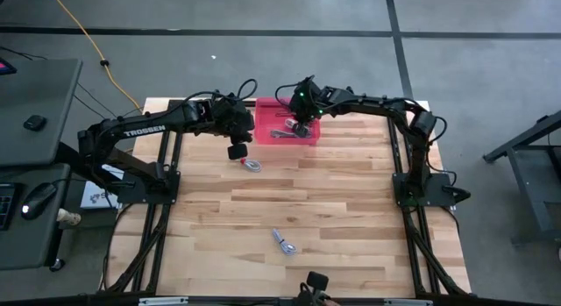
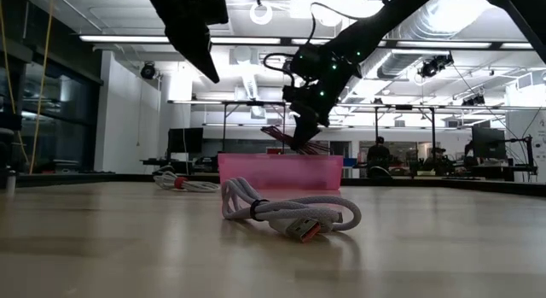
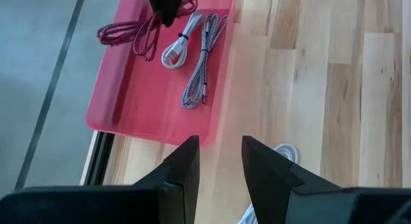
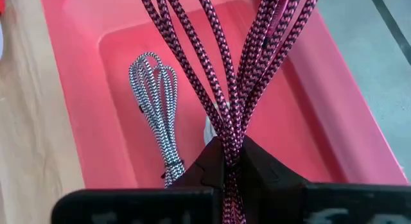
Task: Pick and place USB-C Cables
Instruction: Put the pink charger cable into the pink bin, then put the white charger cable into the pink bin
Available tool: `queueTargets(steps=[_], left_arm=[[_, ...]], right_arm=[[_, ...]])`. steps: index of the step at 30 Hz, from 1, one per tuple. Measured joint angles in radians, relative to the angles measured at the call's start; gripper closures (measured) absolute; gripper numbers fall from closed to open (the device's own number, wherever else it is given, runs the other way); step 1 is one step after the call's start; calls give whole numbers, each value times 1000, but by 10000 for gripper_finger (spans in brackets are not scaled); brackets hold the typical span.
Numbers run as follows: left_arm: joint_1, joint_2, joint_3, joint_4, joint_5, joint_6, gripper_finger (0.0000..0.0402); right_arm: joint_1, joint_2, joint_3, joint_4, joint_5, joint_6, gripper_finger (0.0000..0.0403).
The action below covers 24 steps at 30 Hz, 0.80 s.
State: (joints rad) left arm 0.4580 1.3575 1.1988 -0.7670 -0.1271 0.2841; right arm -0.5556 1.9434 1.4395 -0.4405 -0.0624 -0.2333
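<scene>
Wooden table carries a pink tray where the right gripper, clenched on the dark red cable, hangs above it; left gripper hovers released beside the tray, over a white cable

This is a robotics lab or workshop inside a large open industrial hall. The low view shows a high ceiling with exposed ducts and long strip lights, and workbenches with monitors far behind. A person sits there. From above, the wooden surface stands on a grey concrete floor, beside a desk with a computer mouse.
</scene>
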Motion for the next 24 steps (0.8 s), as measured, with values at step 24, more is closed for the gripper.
queueTargets(steps=[24], left_arm=[[65, 5, 0, -23, -34, 26, 295]], right_arm=[[13, -8, 43, -28, 35, 23, 242]])
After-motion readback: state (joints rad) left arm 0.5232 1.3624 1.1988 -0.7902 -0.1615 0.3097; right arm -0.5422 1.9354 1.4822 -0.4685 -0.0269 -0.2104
